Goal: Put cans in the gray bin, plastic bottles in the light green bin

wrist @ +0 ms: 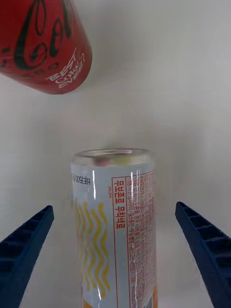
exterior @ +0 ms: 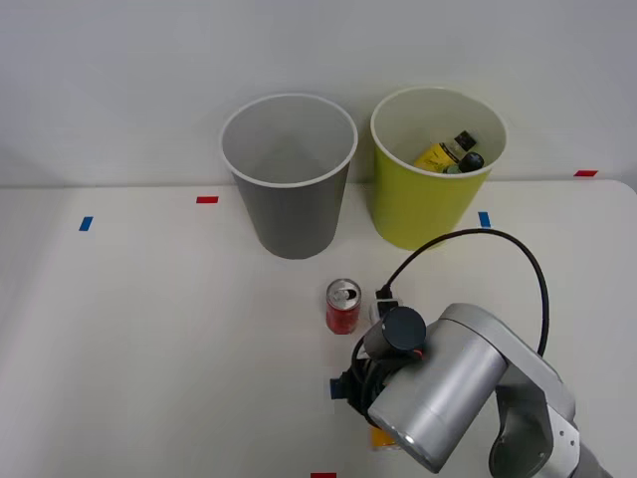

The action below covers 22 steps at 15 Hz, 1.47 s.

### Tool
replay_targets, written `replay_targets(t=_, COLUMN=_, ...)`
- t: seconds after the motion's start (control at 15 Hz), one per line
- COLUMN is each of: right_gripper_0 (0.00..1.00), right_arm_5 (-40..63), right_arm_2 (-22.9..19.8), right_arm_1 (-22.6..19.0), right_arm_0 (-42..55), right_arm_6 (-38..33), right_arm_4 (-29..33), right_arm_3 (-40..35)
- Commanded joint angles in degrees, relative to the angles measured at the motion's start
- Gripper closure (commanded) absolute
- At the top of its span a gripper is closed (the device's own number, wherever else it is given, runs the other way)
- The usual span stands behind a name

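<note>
1. The right arm (exterior: 453, 383), gray and rounded with a black cable looped over it, is seen entering from the near right of the front view and reaching down to the white counter (exterior: 149, 329).
2. In the wrist view, the end effector (wrist: 115, 257) is seen spread wide, its two blue ribbed fingers (wrist: 26, 248) set well apart on either side of a can and touching nothing.
3. Between those fingers a tall slim can (wrist: 115, 226) is seen lying on its side on the counter. It is white with yellow wavy lines and red print, and neither finger is in contact with it. In the front view, an orange end of it is glimpsed just beneath the arm.
4. Just beyond the arm, a shorter red can (exterior: 343, 306) with a silver top is stood upright on the counter, near the slim can but apart from it.
5. Farther back, the gray bin (exterior: 289, 179) with a white rim is stood upright on the counter, its pale inside showing.
6. Just beside it, toward the robot's right, the light green bin (exterior: 433, 174) is stood upright. Plastic bottles (exterior: 448, 154) with black caps are held inside it, one bearing a yellow label.
7. Small red and blue tape marks (exterior: 207, 199) are stuck on the counter around the bins.
</note>
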Motion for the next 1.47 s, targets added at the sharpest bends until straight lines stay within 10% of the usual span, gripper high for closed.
replay_targets(t=0.07, right_gripper_0=0.82, right_arm_5=-2.4, right_arm_2=1.7, right_arm_1=-2.2, right_arm_0=0.0, right_arm_6=-0.4, right_arm_4=0.0, right_arm_3=-0.1)
replay_targets(t=0.2, right_gripper_0=0.96, right_arm_5=-3.0, right_arm_2=2.0, right_arm_1=-3.0, right_arm_0=0.0, right_arm_6=-0.6, right_arm_4=-0.3, right_arm_3=-0.1)
replay_targets(t=0.87, right_gripper_0=1.00, right_arm_5=-3.0, right_arm_2=0.7, right_arm_1=-4.2, right_arm_0=1.3, right_arm_6=-1.2, right_arm_4=1.1, right_arm_3=-4.8)
replay_targets(t=1.47, right_gripper_0=1.00, right_arm_5=-11.2, right_arm_2=-15.3, right_arm_1=-6.7, right_arm_0=14.8, right_arm_6=4.4, right_arm_4=-2.2, right_arm_3=-19.4)
